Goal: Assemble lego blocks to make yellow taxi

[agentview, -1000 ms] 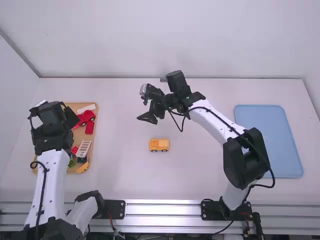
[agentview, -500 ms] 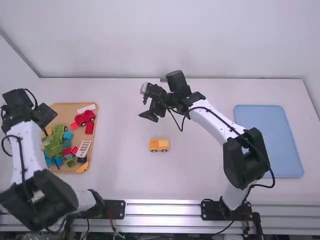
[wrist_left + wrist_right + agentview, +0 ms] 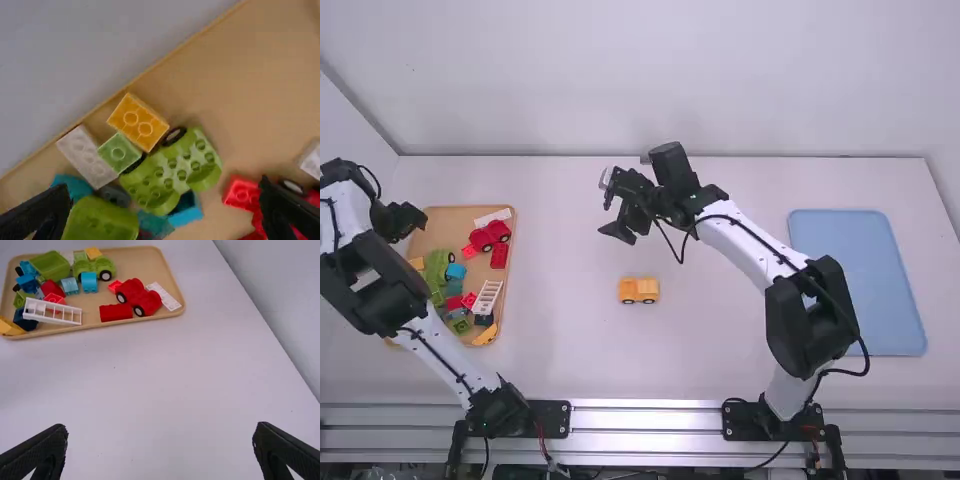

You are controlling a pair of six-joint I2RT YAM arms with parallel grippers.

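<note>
The yellow toy vehicle with dark wheels is placed on the tabletop between the two arms, presumably so that further blocks can be added from either side. The left end effector is held over the tan, round-cornered tray with its fingers spread wide and nothing gripped, apparently so that a piece can be taken. The likeliest target is judged to be the yellow plastic brick, which is set near the tray's edge, touching a small light-green block and close beside a wheel of the green studded car base. Some care would be needed there, as a neighbour could be nudged or pinched by a finger. The curved yellow piece at the tray's rim may also be wanted. The right end effector, also wide apart and empty, is held above the tabletop beyond the vehicle, perhaps so that it is kept ready to help with steadying or pressing. Assembly is judged to be only partly done.
</note>
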